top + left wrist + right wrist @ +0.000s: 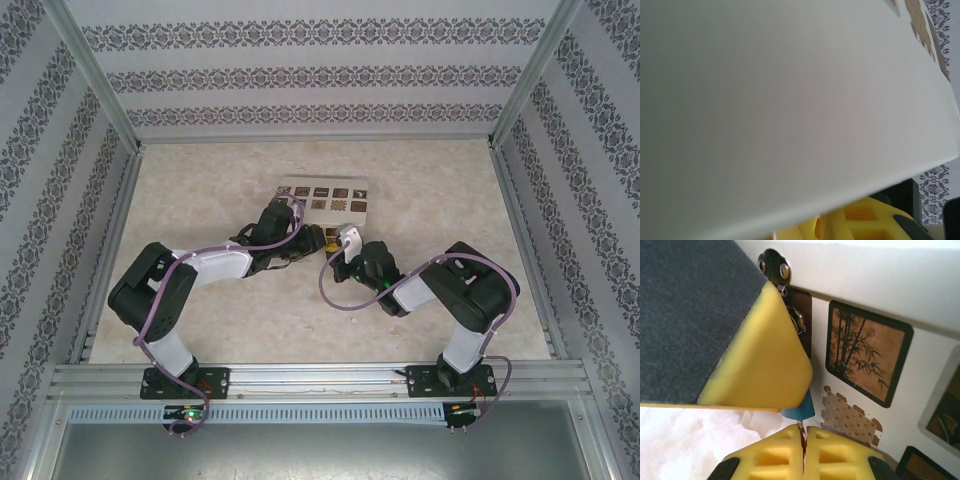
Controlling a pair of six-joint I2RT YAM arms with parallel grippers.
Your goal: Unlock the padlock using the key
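Key-insertion step, by my read. Right hand (803, 441) is pinched shut on the key (802, 433), tip at the blue padlock (799, 411) against the white box (920, 285). The left hand (303, 240) overlaps the padlock; grip cannot be told. Next: seat fully, twist gently.

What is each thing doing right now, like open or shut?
left gripper: open or shut, cannot tell.
padlock: mostly hidden behind the left gripper's finger; locked or not, cannot tell.
key: pinched, tip up at the padlock's bottom.
right gripper: shut on the key.
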